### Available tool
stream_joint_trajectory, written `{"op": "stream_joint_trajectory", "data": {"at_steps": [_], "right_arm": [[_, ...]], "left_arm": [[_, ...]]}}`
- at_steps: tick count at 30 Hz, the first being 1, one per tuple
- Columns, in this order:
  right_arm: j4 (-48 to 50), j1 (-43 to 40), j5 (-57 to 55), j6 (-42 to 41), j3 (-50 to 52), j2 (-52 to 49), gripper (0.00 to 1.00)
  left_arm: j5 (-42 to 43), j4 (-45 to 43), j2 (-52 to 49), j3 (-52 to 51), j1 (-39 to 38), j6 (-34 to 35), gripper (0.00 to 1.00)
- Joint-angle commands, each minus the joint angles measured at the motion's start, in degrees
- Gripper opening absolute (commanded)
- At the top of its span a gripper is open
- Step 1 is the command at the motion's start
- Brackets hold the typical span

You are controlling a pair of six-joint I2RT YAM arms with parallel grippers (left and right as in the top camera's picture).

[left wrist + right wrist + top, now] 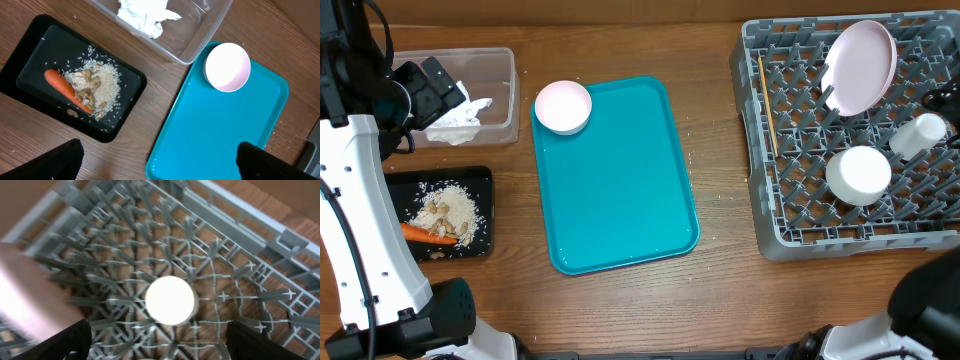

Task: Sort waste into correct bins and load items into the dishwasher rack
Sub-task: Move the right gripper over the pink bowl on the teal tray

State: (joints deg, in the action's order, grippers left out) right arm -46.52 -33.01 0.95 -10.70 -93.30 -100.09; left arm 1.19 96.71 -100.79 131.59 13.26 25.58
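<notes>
The right tool (167,342) hung wide above the white cup (170,300) at the grey rack's (240,235) right edge, the plate (860,65) leaning nearby; the left tool (160,165) gaped empty over the surface (135,155) beside the teal tray (215,135), with a bowl (227,67) in its corner

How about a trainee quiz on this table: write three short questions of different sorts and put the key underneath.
1. True or false: the carrot lies in the black tray.
2. What stands on the teal tray? A a bowl; B a fork; C a bottle.
3. Fill the gap: the crumpled tissue lies in the ___.

Key: 1 true; 2 A; 3 clear tub.
</notes>
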Motion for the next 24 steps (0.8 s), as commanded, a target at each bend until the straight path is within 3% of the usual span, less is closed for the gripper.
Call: {"op": "stream_joint_trajectory", "data": {"at_steps": [1,5,7,13,17,19,24], "right_arm": [[0.4,0.6,8.7,-1.7,-0.5,8.7,0.87],[2.3,7.1,30.0,-1.2,-0.5,14.8,0.88],[4.3,13.6,33.3,-1.2,-0.5,15.9,0.90],[12.9,37.3,27.7,-1.3,-0.5,11.3,0.90],[23.0,52.7,20.6,-1.3,-0.5,1.4,0.73],[27.5,57.2,17.3,-1.3,-0.5,-3.6,0.68],[39.7,64.4,8.5,-9.2,-0.5,-18.0,0.67]], "left_arm": [[-0.5,0.1,0.0,0.0,0.2,0.6,1.00],[-0.5,0.1,0.0,0.0,0.2,0.6,1.00],[-0.5,0.1,0.0,0.0,0.2,0.6,1.00],[-0.5,0.1,0.0,0.0,0.2,0.6,1.00],[-0.5,0.1,0.0,0.0,0.2,0.6,1.00],[-0.5,0.1,0.0,0.0,0.2,0.6,1.00],[-0.5,0.1,0.0,0.0,0.2,0.6,1.00]]}}
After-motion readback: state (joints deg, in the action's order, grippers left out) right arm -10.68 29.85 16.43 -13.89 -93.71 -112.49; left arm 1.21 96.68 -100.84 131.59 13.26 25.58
